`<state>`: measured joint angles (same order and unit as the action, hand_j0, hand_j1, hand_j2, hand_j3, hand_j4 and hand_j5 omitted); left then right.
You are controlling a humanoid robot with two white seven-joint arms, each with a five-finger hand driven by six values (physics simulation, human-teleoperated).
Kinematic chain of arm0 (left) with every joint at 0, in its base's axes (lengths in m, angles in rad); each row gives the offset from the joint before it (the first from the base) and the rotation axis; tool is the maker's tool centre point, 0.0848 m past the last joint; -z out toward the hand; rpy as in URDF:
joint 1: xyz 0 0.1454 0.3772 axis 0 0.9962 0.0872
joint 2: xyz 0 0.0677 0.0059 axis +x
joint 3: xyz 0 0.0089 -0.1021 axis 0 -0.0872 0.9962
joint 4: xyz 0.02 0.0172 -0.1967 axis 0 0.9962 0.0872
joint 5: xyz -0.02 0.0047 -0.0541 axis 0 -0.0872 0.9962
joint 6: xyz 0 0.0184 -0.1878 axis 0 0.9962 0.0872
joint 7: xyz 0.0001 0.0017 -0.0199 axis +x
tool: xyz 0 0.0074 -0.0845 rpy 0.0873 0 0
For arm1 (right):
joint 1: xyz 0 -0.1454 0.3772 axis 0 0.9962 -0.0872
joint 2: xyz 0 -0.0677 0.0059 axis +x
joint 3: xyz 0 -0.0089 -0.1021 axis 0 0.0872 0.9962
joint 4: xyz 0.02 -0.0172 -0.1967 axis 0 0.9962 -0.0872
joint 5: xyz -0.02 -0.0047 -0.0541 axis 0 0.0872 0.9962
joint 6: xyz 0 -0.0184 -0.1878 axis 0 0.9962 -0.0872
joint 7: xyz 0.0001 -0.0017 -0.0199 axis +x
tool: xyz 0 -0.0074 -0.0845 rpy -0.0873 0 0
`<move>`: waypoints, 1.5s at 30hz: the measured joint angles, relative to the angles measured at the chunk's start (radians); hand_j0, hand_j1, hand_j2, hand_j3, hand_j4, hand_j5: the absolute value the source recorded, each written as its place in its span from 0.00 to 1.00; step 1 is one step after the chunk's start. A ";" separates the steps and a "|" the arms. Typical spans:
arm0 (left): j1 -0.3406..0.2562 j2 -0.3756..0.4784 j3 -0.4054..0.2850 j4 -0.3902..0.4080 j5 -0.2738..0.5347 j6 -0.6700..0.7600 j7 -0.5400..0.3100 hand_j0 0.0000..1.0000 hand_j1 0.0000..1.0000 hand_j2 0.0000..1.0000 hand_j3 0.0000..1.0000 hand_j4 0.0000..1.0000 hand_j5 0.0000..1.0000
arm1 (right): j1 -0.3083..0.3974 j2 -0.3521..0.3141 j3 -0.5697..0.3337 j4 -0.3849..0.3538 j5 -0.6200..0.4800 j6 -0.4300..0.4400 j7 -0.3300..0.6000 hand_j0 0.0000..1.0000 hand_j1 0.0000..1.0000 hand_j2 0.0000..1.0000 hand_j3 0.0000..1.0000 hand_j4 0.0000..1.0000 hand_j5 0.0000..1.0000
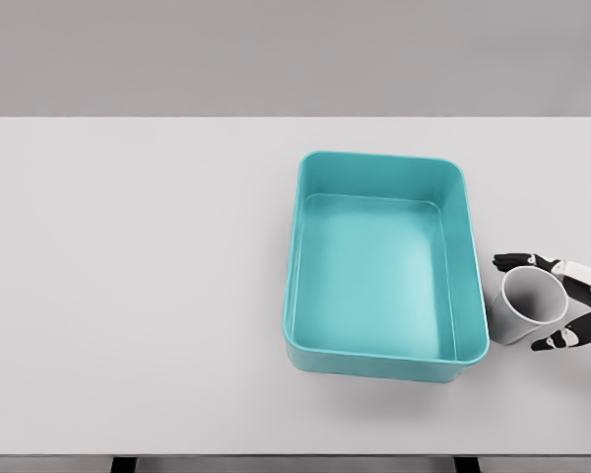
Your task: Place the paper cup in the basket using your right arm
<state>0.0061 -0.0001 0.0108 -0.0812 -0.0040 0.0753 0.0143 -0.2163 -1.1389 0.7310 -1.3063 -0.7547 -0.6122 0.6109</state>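
A white paper cup [525, 304] stands on the table just right of the teal basket [305, 258], its open mouth tilted toward the right. My right hand [532, 302] comes in from the right edge and wraps the cup: one dark-tipped finger [513, 261] lies along the cup's far side and another [557, 342] along its near side. The cup's base looks to rest on the table, close to the basket's right wall. Nothing lies in the basket. The left arm does not show.
The basket sits right of the table's middle on a light grey table [128, 296]. The table's far edge runs along the top, its near edge along the bottom of the view.
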 measured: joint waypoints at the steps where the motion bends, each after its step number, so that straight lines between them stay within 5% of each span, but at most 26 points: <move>1: 0.000 0.000 0.000 0.000 0.000 0.000 0.000 1.00 1.00 1.00 1.00 1.00 1.00 | 0.000 0.001 -0.001 0.000 0.010 0.000 0.000 1.00 1.00 1.00 1.00 1.00 1.00; 4: 0.000 0.000 0.000 0.000 0.000 0.000 0.000 1.00 1.00 1.00 1.00 1.00 1.00 | 0.000 0.003 -0.003 0.000 0.030 0.000 0.000 1.00 1.00 1.00 1.00 1.00 1.00; 14: 0.000 0.000 0.000 0.000 0.000 0.000 0.000 1.00 1.00 1.00 1.00 1.00 1.00 | 0.000 0.005 -0.005 -0.001 0.042 0.000 0.000 0.60 0.60 0.60 0.60 0.60 0.60; 30: 0.000 0.000 0.000 0.000 0.000 0.000 0.000 1.00 1.00 1.00 1.00 1.00 1.00 | -0.008 -0.005 -0.053 0.000 0.042 0.000 0.000 0.57 0.57 0.57 0.57 0.57 0.57; 45: 0.000 0.000 0.000 0.000 0.000 0.000 0.000 1.00 1.00 1.00 1.00 1.00 1.00 | -0.104 -0.002 -0.087 -0.011 0.036 0.000 0.000 0.57 0.57 0.57 0.57 0.57 0.57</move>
<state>0.0061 -0.0001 0.0108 -0.0811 -0.0044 0.0752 0.0139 -0.3206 -1.1409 0.6443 -1.3170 -0.7186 -0.6123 0.6107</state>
